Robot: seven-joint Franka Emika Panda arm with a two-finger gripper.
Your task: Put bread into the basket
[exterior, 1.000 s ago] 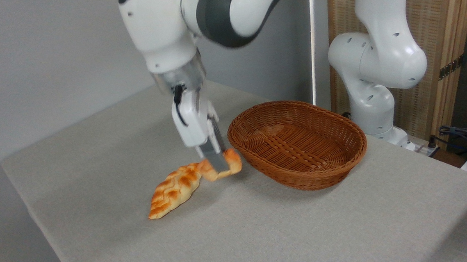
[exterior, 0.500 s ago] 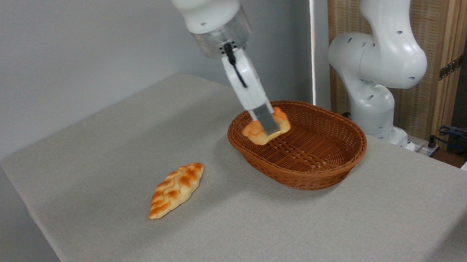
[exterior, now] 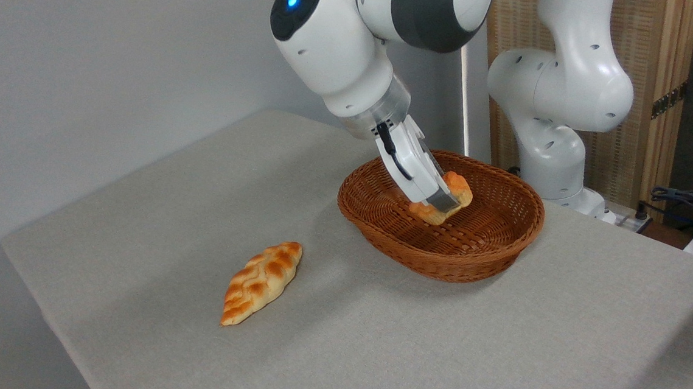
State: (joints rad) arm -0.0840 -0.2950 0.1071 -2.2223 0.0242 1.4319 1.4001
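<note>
Gripper [exterior: 444, 202] reaching down into the basket [exterior: 485, 252] from eleven o'clock, fingers closed on the bun [exterior: 457, 187]. Bun pinched across its middle, tilted, golden-orange lobes showing at one o'clock of the near finger [exterior: 441, 200] and a paler edge poking out at seven o'clock below it. Bun inside the basket's rim, over the woven floor near the middle; whether touching the floor or just above it, cannot tell. Far finger mostly hidden behind the near one and the bun.

Basket oval, brown wicker, resting on the grey cloth-covered table [exterior: 393, 337], toward three o'clock of the tabletop's middle. Nothing else seen in the basket but the bun and the fingertips.

Braided loaf [exterior: 261, 281] lying flat on the table, well apart from the basket, at nine o'clock of it, long axis running from seven o'clock to one o'clock, pointed end nearest the camera. Not touched by anything.

Arm [exterior: 336, 42] white with a dark grey joint band, blue light glowing on the wrist link at the top, black cable running down the side of the hand. Arm's base column [exterior: 559, 100] standing at two o'clock behind the basket, in front of a wooden screen [exterior: 671, 43]. Cables [exterior: 688, 198] at the far three o'clock edge, off the table.
</note>
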